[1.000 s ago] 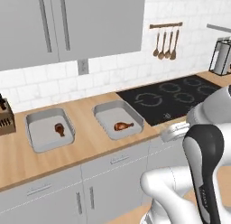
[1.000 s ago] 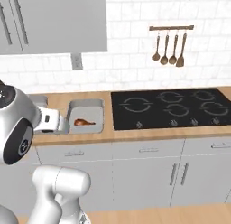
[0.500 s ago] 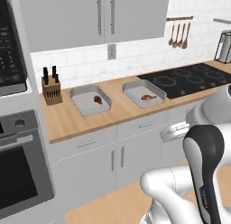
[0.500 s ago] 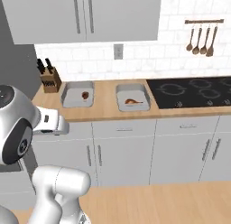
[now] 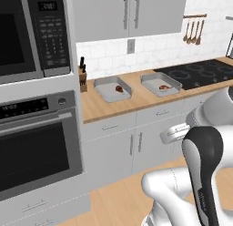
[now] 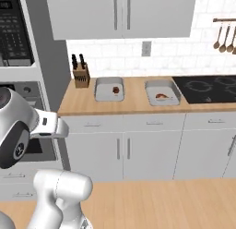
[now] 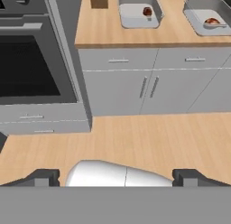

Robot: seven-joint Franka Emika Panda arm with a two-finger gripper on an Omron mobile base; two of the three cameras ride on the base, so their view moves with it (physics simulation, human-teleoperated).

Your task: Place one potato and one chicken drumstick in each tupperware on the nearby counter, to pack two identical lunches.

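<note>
Kitchen wall ahead: grey cabinets, a built-in oven [image 5: 38,143] with a microwave [image 5: 27,33] above it on the left, and the wooden counter [image 6: 133,101] running right toward the black stovetop [image 6: 209,87]. On that counter sit two tubs side by side, well apart from the robot. Left tub [image 6: 109,89] holds a small red-brown drumstick [image 6: 115,90], lying toward its right side. Right tub [image 6: 162,92] holds the other drumstick [image 6: 161,96], near the middle. Knife block [image 6: 81,75] stands just left of the left tub, against the wall. Potatoes — hard to say from this far back; none can be made out in either tub. Down in the hand view, the gripper [image 7: 115,177] points at bare wood floor, its two dark fingertips [image 7: 43,177] spread wide at the frame's bottom corners, nothing between them.
</note>
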